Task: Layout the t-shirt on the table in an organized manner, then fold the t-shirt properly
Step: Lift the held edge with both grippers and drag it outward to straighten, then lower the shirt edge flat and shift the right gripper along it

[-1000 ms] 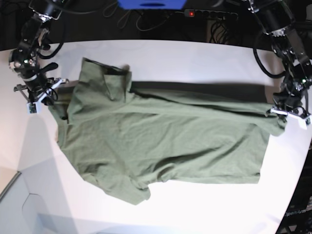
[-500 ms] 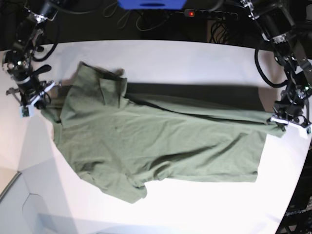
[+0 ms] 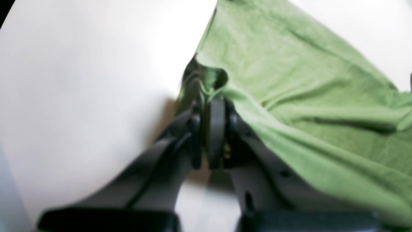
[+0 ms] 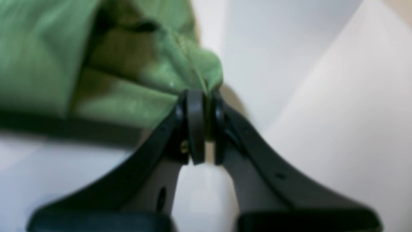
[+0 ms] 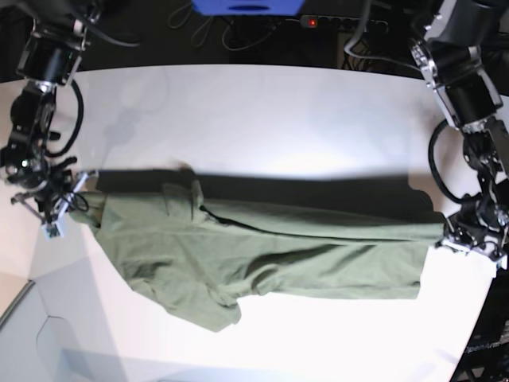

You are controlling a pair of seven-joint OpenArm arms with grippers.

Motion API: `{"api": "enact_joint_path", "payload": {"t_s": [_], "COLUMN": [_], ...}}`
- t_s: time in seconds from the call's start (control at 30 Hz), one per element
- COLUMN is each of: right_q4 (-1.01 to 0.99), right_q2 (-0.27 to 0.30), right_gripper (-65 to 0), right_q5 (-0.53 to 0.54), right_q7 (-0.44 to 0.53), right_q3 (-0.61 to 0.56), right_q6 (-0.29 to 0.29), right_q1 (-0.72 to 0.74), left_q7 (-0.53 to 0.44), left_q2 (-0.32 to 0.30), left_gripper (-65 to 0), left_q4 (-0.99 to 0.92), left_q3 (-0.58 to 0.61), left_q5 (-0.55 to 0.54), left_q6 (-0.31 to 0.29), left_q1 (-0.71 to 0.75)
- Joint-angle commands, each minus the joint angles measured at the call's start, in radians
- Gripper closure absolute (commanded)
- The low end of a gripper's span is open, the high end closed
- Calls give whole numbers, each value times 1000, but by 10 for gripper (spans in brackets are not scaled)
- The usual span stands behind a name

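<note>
The olive-green t-shirt (image 5: pixel 270 255) hangs stretched between both grippers, its top edge taut in a straight line and its lower part draped on the white table (image 5: pixel 262 119). At the right of the base view, my left gripper (image 5: pixel 455 236) is shut on a corner of the shirt. The left wrist view shows the fingertips (image 3: pixel 216 106) pinching a fold of the t-shirt (image 3: pixel 289 96). On the left side my right gripper (image 5: pixel 70 203) is shut on the other end. Its closed fingertips (image 4: pixel 195 106) clamp a bunched edge of the t-shirt (image 4: pixel 135 80).
A black power strip (image 5: pixel 342 22) with a red light, a blue object (image 5: pixel 246 6) and cables lie beyond the table's far edge. The table's edge (image 5: pixel 20 298) runs across the lower left corner.
Both grippers have moved toward the near side of the table with the shirt. The shirt's top edge is now pulled straight and raised, and the folded-over sleeve has been drawn flatter.
</note>
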Motion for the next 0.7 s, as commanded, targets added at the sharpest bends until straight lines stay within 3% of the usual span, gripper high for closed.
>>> {"api": "enact_joint_path", "payload": {"t_s": [0.0, 0.13, 0.33, 0.67], "right_q4": [43, 133, 311, 504], "right_q2": [19, 2, 0, -4], "right_gripper": [0, 0, 0, 0], "right_q5": [-4, -3, -3, -3], "right_q7": [23, 35, 35, 25], "right_q3": [6, 11, 12, 11], "right_q6": [-13, -13, -13, -13], "right_q1": [-4, -91, -228, -322], "left_q7": [-24, -54, -46, -43], "left_q2": [-25, -25, -20, -20], "left_gripper": [0, 0, 0, 0], "left_q4": [16, 27, 220, 369], "left_q3": [-8, -8, -65, -145], "left_q5": [14, 13, 10, 8], "left_q6": [9, 9, 7, 7], "left_q1": [-1, 62, 201, 335]}}
